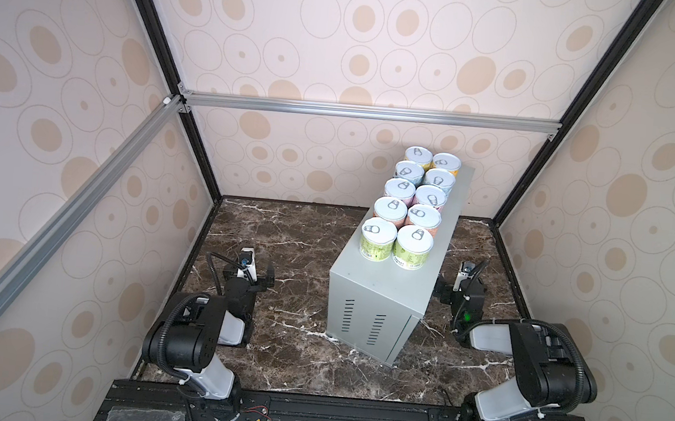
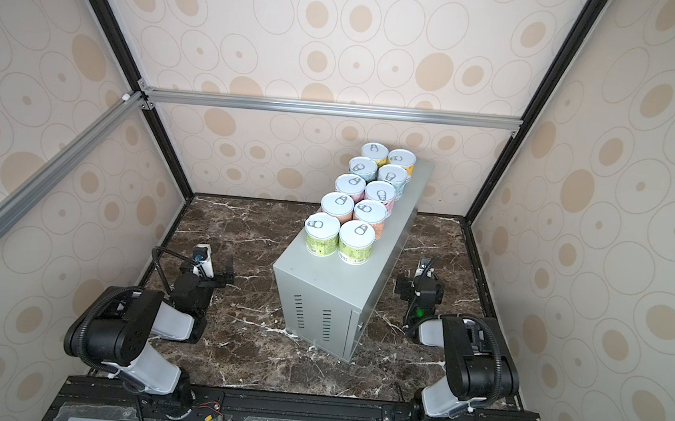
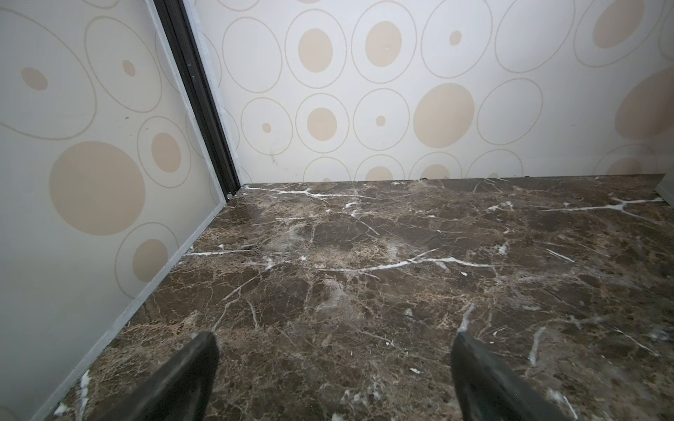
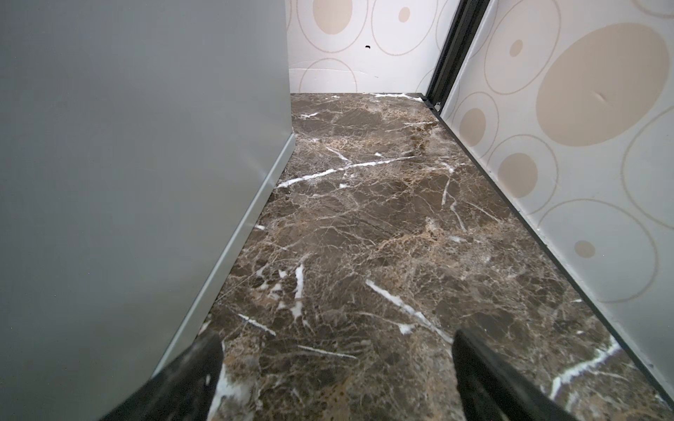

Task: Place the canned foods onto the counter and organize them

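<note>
Robot arms crouch low over the marble floor, the left gripper at the counter's 9 o'clock and the right gripper at its 3 o'clock, both spread wide and empty. Ten cans stand in two rows on the counter, with the green cans at 6 o'clock.

We found the canned foods in two rows of five on the counter, along its left edge, toward its far end. The counter stood on the marble surface, right of centre. Our left gripper was left of it, our right gripper beside its right wall.
</note>
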You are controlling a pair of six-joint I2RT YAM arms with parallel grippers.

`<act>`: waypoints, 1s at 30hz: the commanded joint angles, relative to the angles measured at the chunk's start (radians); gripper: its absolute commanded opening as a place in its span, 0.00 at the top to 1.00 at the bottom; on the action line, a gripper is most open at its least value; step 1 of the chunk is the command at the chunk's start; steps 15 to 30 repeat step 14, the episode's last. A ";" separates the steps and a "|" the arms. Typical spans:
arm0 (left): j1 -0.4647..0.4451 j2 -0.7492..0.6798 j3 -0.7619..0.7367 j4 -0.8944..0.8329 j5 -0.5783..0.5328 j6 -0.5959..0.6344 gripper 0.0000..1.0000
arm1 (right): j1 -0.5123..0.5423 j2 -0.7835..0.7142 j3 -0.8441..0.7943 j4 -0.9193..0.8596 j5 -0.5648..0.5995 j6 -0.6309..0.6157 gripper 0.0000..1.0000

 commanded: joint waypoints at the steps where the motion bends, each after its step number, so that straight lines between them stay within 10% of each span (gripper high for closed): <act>1: 0.001 -0.010 -0.001 0.004 0.006 0.000 0.01 | -0.001 -0.010 -0.008 -0.003 -0.004 0.001 0.00; 30: 0.003 -0.009 -0.001 0.002 0.008 -0.001 0.01 | -0.002 -0.010 -0.008 -0.003 -0.005 0.002 0.00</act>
